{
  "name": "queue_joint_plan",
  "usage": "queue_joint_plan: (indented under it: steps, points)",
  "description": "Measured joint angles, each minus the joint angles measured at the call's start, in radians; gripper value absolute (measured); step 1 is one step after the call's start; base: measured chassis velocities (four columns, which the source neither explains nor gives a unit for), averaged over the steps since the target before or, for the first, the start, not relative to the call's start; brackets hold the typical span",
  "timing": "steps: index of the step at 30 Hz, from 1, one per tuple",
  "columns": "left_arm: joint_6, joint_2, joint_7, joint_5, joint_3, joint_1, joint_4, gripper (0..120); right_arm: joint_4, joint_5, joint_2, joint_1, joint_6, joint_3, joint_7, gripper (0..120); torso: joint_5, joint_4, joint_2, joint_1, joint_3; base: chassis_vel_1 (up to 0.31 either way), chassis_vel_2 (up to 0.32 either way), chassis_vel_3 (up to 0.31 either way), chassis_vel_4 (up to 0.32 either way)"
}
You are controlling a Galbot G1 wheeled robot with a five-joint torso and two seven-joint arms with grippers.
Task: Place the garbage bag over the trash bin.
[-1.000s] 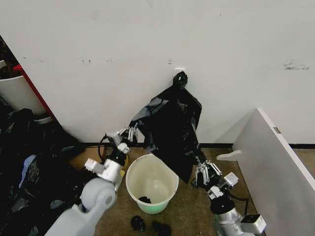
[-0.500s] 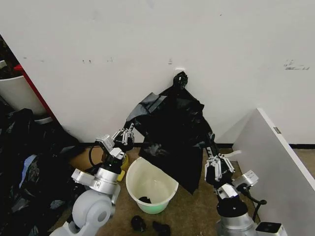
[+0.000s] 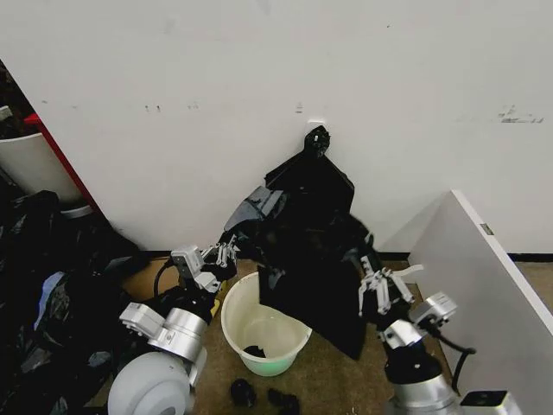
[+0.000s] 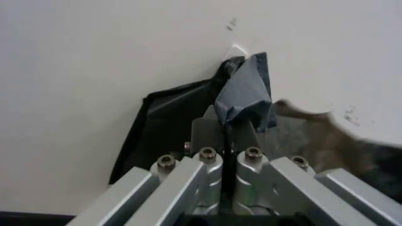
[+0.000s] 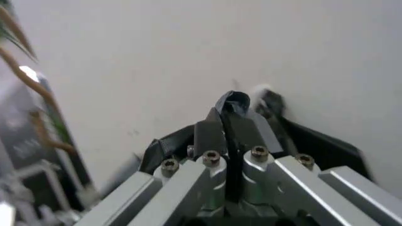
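The glossy black garbage bag (image 3: 307, 277) is stretched between my two grippers, above and behind the trash bin (image 3: 244, 327). Its lower edge drapes in front of the bin's right rim. The cream bin stands upright on the brown floor with a pale green base. My left gripper (image 3: 226, 252) is shut on the bag's left corner, above the bin's far left rim. My right gripper (image 3: 378, 287) is shut on the bag's right side, to the right of the bin. A folded bit of bag (image 4: 245, 99) shows past the left gripper (image 4: 227, 125), and another bit (image 5: 232, 104) past the right gripper (image 5: 226, 120).
A flat bunch of black bags (image 3: 313, 177) hangs on the wall behind, knotted at its top. A heap of black bags (image 3: 47, 303) and a white tub with a red edge (image 3: 30, 164) are at the left. A white panel (image 3: 484, 268) stands at the right. Small black scraps (image 3: 243, 393) lie by the bin.
The left gripper has drawn the garbage bag away from the wall. The left gripper rose a little and the right one rose and moved right. The bag now overlaps the bin's right rim.
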Motion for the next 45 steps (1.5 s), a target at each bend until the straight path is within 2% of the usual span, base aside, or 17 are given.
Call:
queue_joint_plan:
  steps: [3, 6, 9, 11, 14, 22, 28, 34, 38, 45]
  points:
    - [0.028, -0.013, -0.028, 0.005, 0.005, 0.016, -0.029, 0, 0.01, -0.025, -0.038, -0.042, -0.078, -0.023, 0.111, 0, -0.0003, -0.0001, 0.0, 0.0, 0.0, 0.0, 0.0, 0.0, 0.0]
    - [0.069, -0.024, -0.066, 0.024, 0.003, 0.028, -0.054, 0, 0.011, 0.029, -0.086, -0.035, -0.161, -0.026, 0.179, 0, 0.0, 0.0001, 0.0, 0.0, 0.0, 0.0, 0.0, 0.0, 0.0]
    - [0.086, -0.029, -0.083, 0.027, 0.002, 0.03, -0.06, 0, 0.011, 0.051, -0.096, -0.028, -0.182, -0.026, 0.189, 0, -0.0001, 0.0002, 0.0, 0.0, 0.0, 0.0, 0.0, 0.0, 0.0]
    - [0.136, -0.037, -0.13, 0.028, 0.0, 0.043, -0.065, 0, 0.011, 0.111, -0.111, -0.012, -0.253, -0.036, 0.237, 0, -0.0001, 0.0, 0.0, 0.0, 0.0, 0.0, 0.0, 0.0, 0.0]
    - [0.153, -0.057, -0.146, 0.031, 0.0, 0.068, -0.065, 0, 0.011, 0.142, -0.113, 0.016, -0.305, -0.052, 0.286, 0, -0.0001, 0.0002, 0.0, 0.0, 0.0, 0.0, 0.0, 0.0, 0.0]
    - [0.17, -0.073, -0.155, 0.033, -0.001, 0.125, -0.065, 0, 0.01, 0.12, -0.111, 0.034, -0.317, -0.117, 0.335, 0, -0.0002, 0.0, 0.0, 0.0, 0.0, 0.0, 0.0, 0.0, 0.0]
    - [0.189, -0.088, -0.16, 0.033, -0.003, 0.167, -0.063, 0, 0.009, 0.134, -0.096, 0.104, -0.346, -0.168, 0.377, 0, -0.0001, 0.0002, 0.0, 0.0, 0.0, 0.0, 0.0, 0.0, 0.0]
    - [0.166, -0.087, -0.162, 0.066, -0.003, 0.192, -0.062, 0, 0.005, 0.15, -0.095, 0.13, -0.327, -0.173, 0.329, 0, -0.0003, 0.0001, 0.0, 0.0, 0.0, 0.0, 0.0, 0.0, 0.0]
    - [0.142, -0.082, -0.171, 0.123, -0.009, 0.18, -0.062, 0, -0.021, 0.167, -0.074, 0.155, -0.296, -0.18, 0.279, 0, -0.0002, 0.0001, 0.0, 0.0, 0.0, 0.0, 0.0, 0.0, 0.0]
    - [0.132, -0.068, -0.175, 0.162, 0.002, 0.167, -0.044, 0, -0.053, 0.185, -0.052, 0.17, -0.285, -0.204, 0.246, 0, -0.0003, 0.0, 0.0, 0.0, 0.0, 0.0, 0.0, 0.0, 0.0]
